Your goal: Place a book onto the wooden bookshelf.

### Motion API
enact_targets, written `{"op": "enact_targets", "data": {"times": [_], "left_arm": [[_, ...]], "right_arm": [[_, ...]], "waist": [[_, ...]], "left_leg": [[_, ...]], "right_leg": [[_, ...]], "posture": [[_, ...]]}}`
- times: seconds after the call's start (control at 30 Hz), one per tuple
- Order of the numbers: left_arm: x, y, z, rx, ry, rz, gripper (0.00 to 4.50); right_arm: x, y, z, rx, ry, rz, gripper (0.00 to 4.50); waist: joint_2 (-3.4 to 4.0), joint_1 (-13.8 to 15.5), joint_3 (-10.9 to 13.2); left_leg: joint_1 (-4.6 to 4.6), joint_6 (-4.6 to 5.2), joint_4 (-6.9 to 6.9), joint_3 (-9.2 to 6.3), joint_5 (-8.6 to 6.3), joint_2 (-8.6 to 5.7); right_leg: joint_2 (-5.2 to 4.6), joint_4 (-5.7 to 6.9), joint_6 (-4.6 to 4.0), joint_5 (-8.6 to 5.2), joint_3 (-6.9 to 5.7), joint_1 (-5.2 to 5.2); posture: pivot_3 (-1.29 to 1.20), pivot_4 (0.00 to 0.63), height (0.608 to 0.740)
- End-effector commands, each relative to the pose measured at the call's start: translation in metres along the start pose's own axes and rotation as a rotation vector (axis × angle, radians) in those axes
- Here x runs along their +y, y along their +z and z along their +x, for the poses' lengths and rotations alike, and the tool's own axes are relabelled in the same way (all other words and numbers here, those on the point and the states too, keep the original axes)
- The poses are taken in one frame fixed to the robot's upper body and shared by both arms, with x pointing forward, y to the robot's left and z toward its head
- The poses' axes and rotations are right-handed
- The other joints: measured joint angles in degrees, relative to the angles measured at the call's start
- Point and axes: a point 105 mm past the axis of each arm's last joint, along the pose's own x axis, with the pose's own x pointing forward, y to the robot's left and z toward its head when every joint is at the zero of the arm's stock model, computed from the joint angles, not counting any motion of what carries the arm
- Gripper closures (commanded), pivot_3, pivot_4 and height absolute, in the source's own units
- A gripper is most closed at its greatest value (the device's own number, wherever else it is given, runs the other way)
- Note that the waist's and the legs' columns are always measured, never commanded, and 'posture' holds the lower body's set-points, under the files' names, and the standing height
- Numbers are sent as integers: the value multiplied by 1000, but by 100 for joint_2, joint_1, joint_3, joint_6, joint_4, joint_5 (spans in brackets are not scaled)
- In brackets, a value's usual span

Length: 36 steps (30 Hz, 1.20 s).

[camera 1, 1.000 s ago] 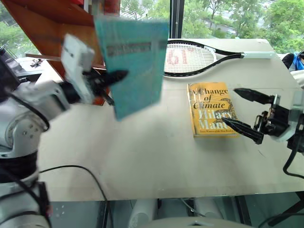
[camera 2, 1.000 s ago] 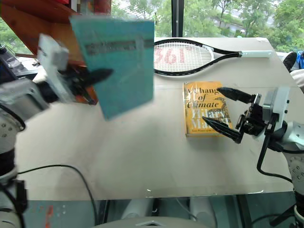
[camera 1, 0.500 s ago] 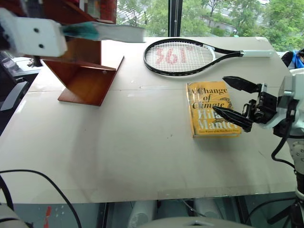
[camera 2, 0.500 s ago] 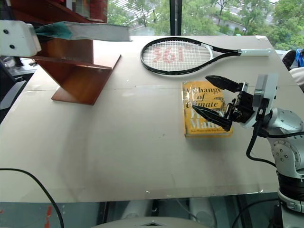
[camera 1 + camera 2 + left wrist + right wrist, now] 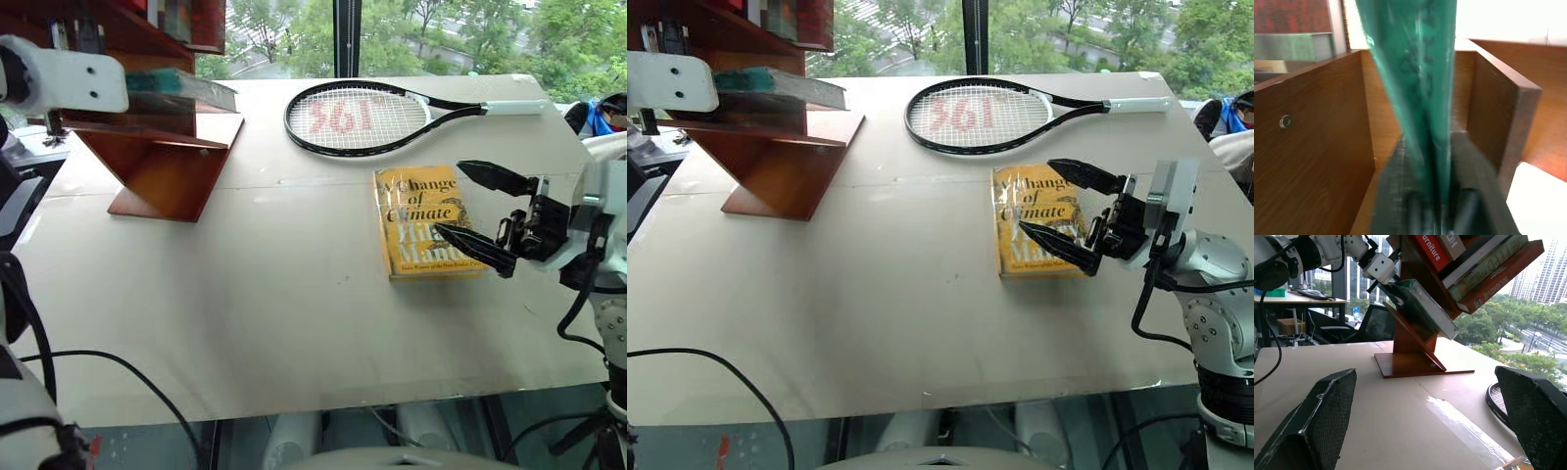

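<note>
The book (image 5: pixel 789 88) is laid on the wooden bookshelf (image 5: pixel 784 162) at ten o'clock, pinched by the left claw (image 5: pixel 1432 205); release is needed next. The right claw (image 5: pixel 1070 211) is spread.

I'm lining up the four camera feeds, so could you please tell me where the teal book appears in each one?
Left eye view: teal book upper left, lying on the wooden bookshelf.
Right eye view: upper left again.
Left wrist view: centre, running up from the left hand.
Right wrist view: upper centre, on a slanted board.
Shared landmark: the bookshelf.
</note>
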Motion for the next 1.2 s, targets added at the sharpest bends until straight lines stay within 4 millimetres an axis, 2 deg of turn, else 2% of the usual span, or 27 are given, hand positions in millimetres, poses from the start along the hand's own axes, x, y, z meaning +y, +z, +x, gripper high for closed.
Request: {"op": "enact_targets", "data": {"times": [0.03, 0.07, 0.1, 0.13, 0.17, 0.23, 0.3, 0.43, 0.53, 0.63, 0.7, 0.77, 0.97, 1.07, 1.13, 1.2], "left_arm": [[8, 3, -20, -82, 61, -9, 2181], [6, 0, -25, -77, 55, -7, 2181], [3, -3, -29, -76, 48, -14, 1347], [1, -5, -36, -80, 54, -25, 1148], [0, -6, -42, -90, 57, -31, 521], [-2, 1, -56, -179, 55, -98, 13], [-4, 19, -70, -323, 30, -232, 13], [-2, 79, -95, -609, 0, -489, 13], [-12, 129, -112, -796, -133, -679, 13], [-23, 166, -119, -949, -248, -818, 13], [-28, 180, -113, -1010, -250, -892, 13], [-41, 191, -102, -1027, -281, -938, 13], [-83, 216, -42, -973, -185, -1107, 13], [-111, 225, -11, -968, -215, -1171, 13], [-130, 223, 7, -915, -214, -1193, 13], [-146, 219, 17, -876, -218, -1195, 13]], "right_arm": [[4, 16, 2, -58, 10, -49, 0], [4, 17, 3, -66, 10, -46, 0], [3, 17, 3, -69, 11, -44, 0], [2, 17, 3, -71, 13, -43, 0], [1, 18, 3, -74, 14, -43, 0], [-2, 20, 5, -84, 17, -43, 0], [-4, 24, 8, -103, 26, -44, 0], [-7, 32, 12, -130, 45, -43, 0], [-9, 34, 16, -134, 58, -36, 0], [-10, 34, 15, -117, 66, -36, 0], [-12, 34, 12, -96, 55, -40, 0], [-14, 33, 8, -76, 35, -42, 0], [-16, 14, -14, 85, -53, -48, 0], [-16, -6, -37, 203, -143, -35, 0], [-15, -17, -55, 282, -190, -31, 0], [-14, -24, -71, 340, -229, -26, 0]], "waist": [[-2, 5, 1], [-4, 18, 1], [-4, 18, 1], [-4, 12, 1], [-4, 10, 1], [-5, -2, 1], [-2, -5, 3], [-7, 45, 3], [-8, 51, 4], [-1, 41, 4], [11, 48, -2], [16, 49, -5], [12, 107, -8], [20, 184, -15], [22, 232, -18], [22, 257, -18]], "left_leg": [[-1, 0, 1, -1, 0, 1], [-1, 0, 1, -1, 0, 1], [-5, 0, 5, -1, 0, 2], [-6, 0, 9, 2, 0, 3], [-7, 0, 9, 4, 0, 3], [-7, 0, 9, 5, 0, 6], [-8, 0, 10, 7, 0, 13], [-14, 0, 24, -3, 0, 25], [-18, 1, 39, -9, -2, 26], [-10, 1, 42, -7, -2, 25], [0, 0, 43, -6, -2, 25], [8, 0, 43, -6, -1, 25], [11, -9, 48, 11, 3, 20], [3, -18, 50, 18, 8, 18], [7, -18, 42, 22, 7, 16], [5, -17, 39, 21, 7, 16]], "right_leg": [[0, 0, 0, 0, -1, 0], [0, 0, 0, 0, -1, 0], [-2, 0, 0, 0, -1, 0], [-6, -1, 0, 0, -1, -1], [-6, -2, 0, 0, -1, -2], [-6, -1, 0, 0, -1, -5], [-8, 2, -1, 0, -4, -7], [-8, 5, -2, 0, -14, -3], [-9, 2, -1, 0, -18, 4], [-7, 8, -1, 0, -15, 7], [-7, 15, -2, 0, -14, 9], [-6, 24, -3, 0, -11, 11], [-12, 18, -5, 2, 12, 12], [-10, 16, -6, 2, 20, 7], [-11, 6, -6, 2, 23, 9], [-10, 6, -6, 2, 22, 8]], "posture": [[0, 150, 740], [0, 150, 740], [0, 150, 740], [0, 150, 740], [0, 150, 740], [0, 150, 740], [0, 150, 740], [0, 150, 740], [0, 150, 740], [0, 150, 740], [0, 150, 740], [0, 150, 740], [0, 150, 740], [0, 150, 740], [0, 150, 740], [0, 150, 740]]}}
